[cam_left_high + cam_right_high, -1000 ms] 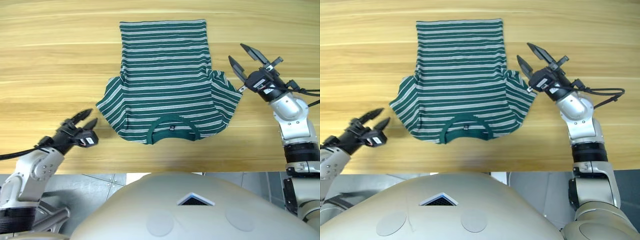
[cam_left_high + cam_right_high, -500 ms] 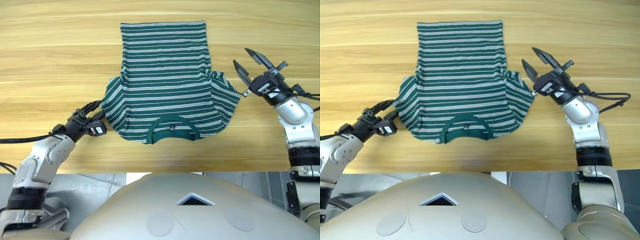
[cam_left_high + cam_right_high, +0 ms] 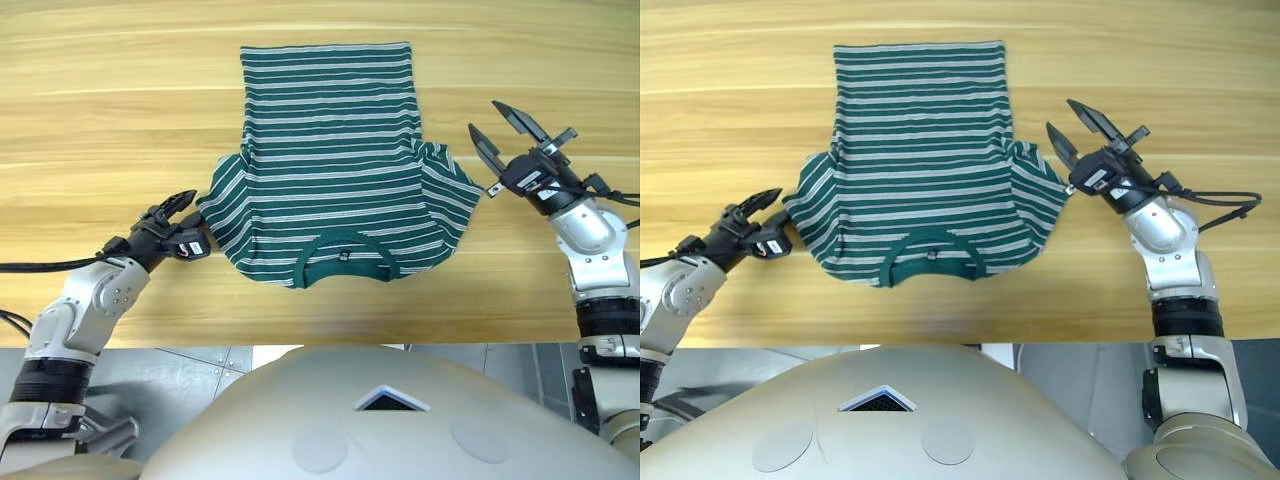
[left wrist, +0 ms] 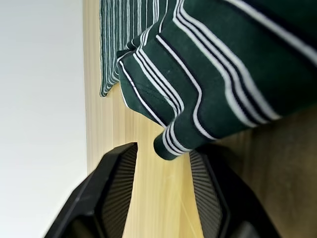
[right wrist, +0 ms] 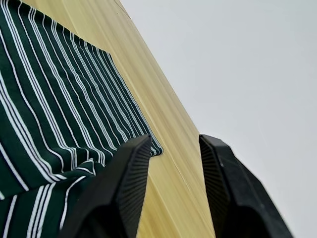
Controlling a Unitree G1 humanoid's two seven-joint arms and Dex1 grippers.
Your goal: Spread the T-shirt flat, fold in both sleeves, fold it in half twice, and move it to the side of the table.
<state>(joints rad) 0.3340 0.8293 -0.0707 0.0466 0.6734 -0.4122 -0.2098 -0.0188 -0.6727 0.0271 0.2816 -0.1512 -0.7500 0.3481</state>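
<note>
A green T-shirt (image 3: 330,150) with white stripes lies on the wooden table (image 3: 100,110), collar toward me and hem at the far side. Both sleeves are bunched at its sides. My left gripper (image 3: 186,206) is open and low at the table, its fingertips right at the edge of the left sleeve (image 3: 222,195). In the left wrist view the sleeve's corner (image 4: 173,141) sits at the mouth of that gripper (image 4: 163,161), just between the fingers. My right gripper (image 3: 490,120) is open, raised a little, just outside the right sleeve (image 3: 450,185); the right wrist view looks past its fingers (image 5: 130,168) onto the shirt (image 5: 44,114).
Bare wood stretches to the left and right of the shirt and beyond the hem. The table's front edge (image 3: 300,345) runs just below the collar.
My left gripper has come from the front left of the table up to the left sleeve's edge. The right gripper has drifted slightly outward and nearer. The shirt has not moved.
</note>
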